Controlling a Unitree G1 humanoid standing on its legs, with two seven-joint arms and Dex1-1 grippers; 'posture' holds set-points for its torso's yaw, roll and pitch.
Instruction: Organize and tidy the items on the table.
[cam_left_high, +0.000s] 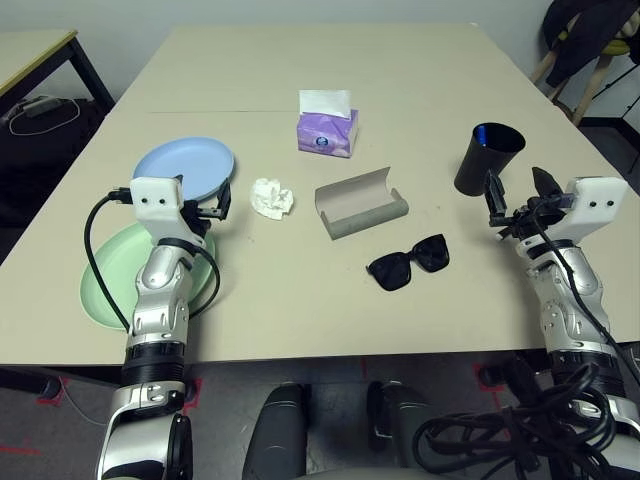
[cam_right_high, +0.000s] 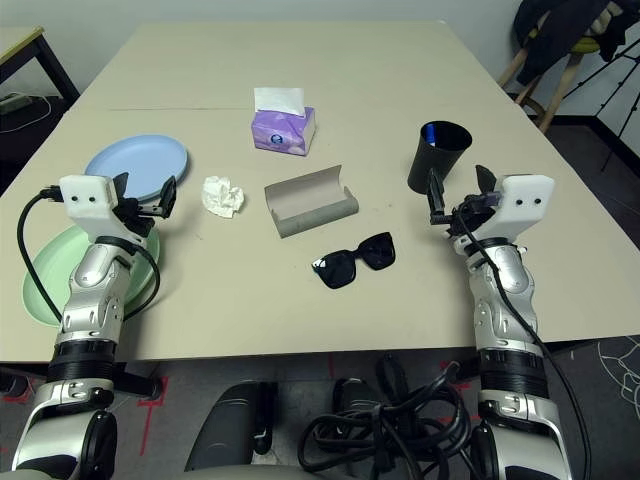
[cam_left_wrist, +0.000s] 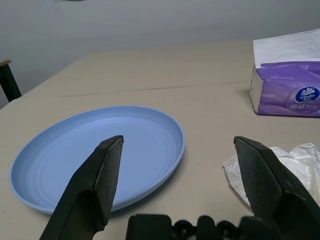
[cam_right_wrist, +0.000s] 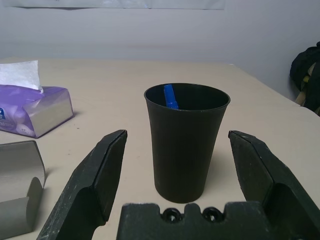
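A pale blue plate (cam_left_high: 185, 168) lies on the table's (cam_left_high: 300, 300) left side, behind a mint-green plate (cam_left_high: 105, 285) that sits partly under my left forearm. My left gripper (cam_left_high: 208, 208) hovers open at the blue plate's near right edge, beside a crumpled white tissue (cam_left_high: 271, 197). In the middle, a grey glasses case (cam_left_high: 360, 203) lies open. Black sunglasses (cam_left_high: 408, 262) rest in front of it. At the right stands a black cup (cam_left_high: 489, 158) with something blue inside (cam_right_wrist: 170, 96). My right gripper (cam_left_high: 516, 190) is open just short of the cup, holding nothing.
A purple tissue box (cam_left_high: 327, 128) stands behind the case. A thin seam (cam_left_high: 240, 111) crosses the far tabletop. A black-legged wooden desk (cam_left_high: 35, 48) is off the far left. A chair with dark clothing (cam_left_high: 590, 40) is at the far right.
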